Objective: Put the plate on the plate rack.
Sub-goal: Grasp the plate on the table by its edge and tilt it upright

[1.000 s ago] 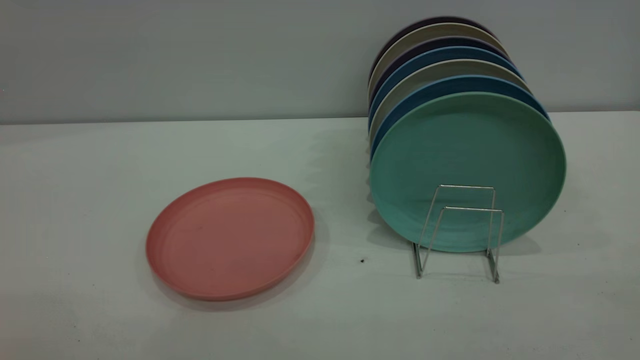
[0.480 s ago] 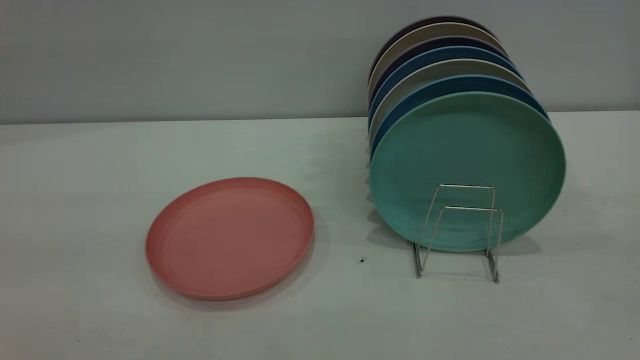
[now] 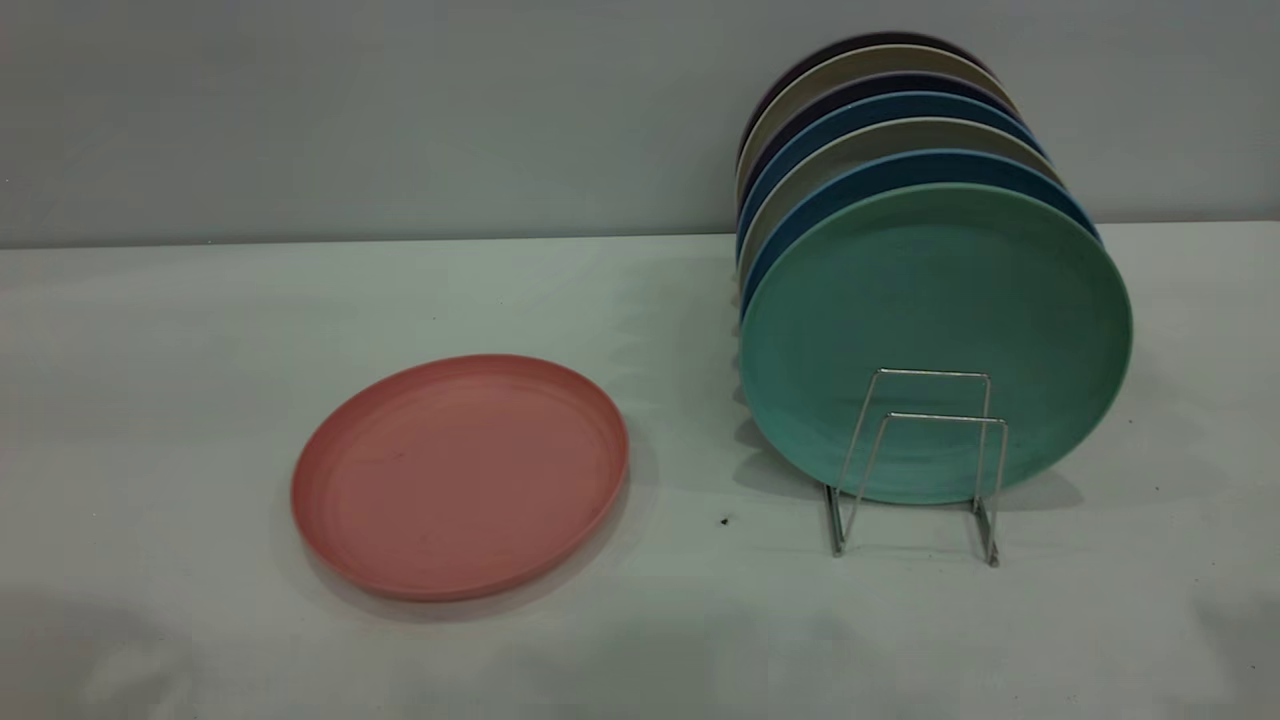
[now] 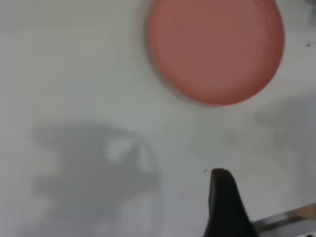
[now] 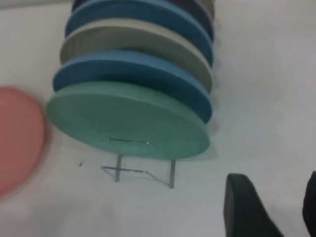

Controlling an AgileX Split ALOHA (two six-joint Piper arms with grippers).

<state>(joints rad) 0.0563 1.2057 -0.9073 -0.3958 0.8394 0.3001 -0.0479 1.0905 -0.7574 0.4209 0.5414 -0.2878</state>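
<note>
A round salmon-pink plate [image 3: 460, 477] with a low raised rim lies flat and face up on the pale table, well apart from a thin silver wire plate rack [image 3: 920, 462] to its right in the exterior view. The rack's two front rectangular loops stand unfilled, while its rear slots hold upright plates much taller than the loops

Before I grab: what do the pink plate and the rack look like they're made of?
The pink plate looks like matte plastic: even salmon colour, soft dull sheen, a low moulded rim; I can't rule out melamine or a fibre composite. The rack looks like thin bare metal wire, silver and shiny, bent into upright rectangular loops. The teal plate leaning in it has the same dull finish.
</note>
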